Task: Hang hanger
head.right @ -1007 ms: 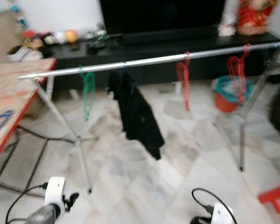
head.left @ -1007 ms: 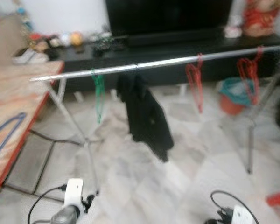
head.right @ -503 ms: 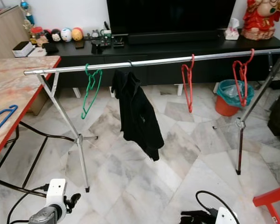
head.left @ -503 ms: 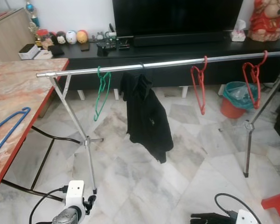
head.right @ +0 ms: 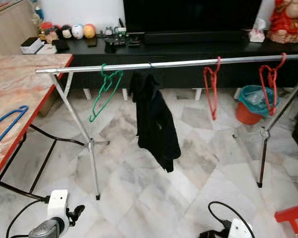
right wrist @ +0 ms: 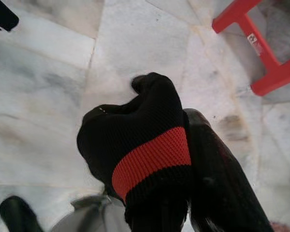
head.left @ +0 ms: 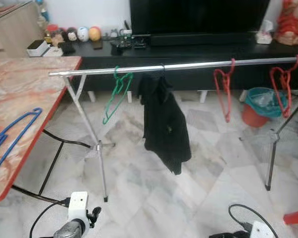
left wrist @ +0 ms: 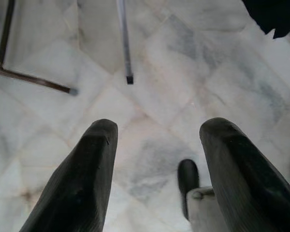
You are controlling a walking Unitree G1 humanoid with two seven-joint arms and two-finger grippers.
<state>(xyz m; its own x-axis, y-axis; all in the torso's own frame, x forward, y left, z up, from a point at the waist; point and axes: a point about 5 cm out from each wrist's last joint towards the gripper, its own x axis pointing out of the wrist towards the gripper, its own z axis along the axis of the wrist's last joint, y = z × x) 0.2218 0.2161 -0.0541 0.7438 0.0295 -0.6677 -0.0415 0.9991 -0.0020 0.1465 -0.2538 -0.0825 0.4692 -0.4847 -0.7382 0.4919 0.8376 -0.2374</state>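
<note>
A long silver metal clothes rail (head.left: 188,65) on splayed legs is standing across the white marble floor (head.right: 188,168), in front of a low black TV cabinet (head.right: 198,49). A green wire hanger (head.left: 115,94) is hanging near the rail's left end, a black jacket (head.left: 165,124) is draping beside it, and two red plastic hangers (head.right: 211,91) (head.right: 270,84) are hanging further to the right. A blue plastic hanger (head.left: 12,133) is lying flat on the marble-patterned bench with the red edge (head.left: 20,89) at the robot's left, well apart from the rail.

The left gripper (left wrist: 157,140) is hanging low over the floor, its black fingers (left wrist: 87,169) spreading wide apart and holding nothing. The right gripper (right wrist: 183,159) is also pointing down at the floor near a red stool (right wrist: 266,53); one finger is wearing a black knitted sleeve with a red band (right wrist: 145,145), and I cannot tell whether these fingers are apart or together.

An orange bin with a teal bag (head.right: 251,101) is sitting behind the rail's right leg.
</note>
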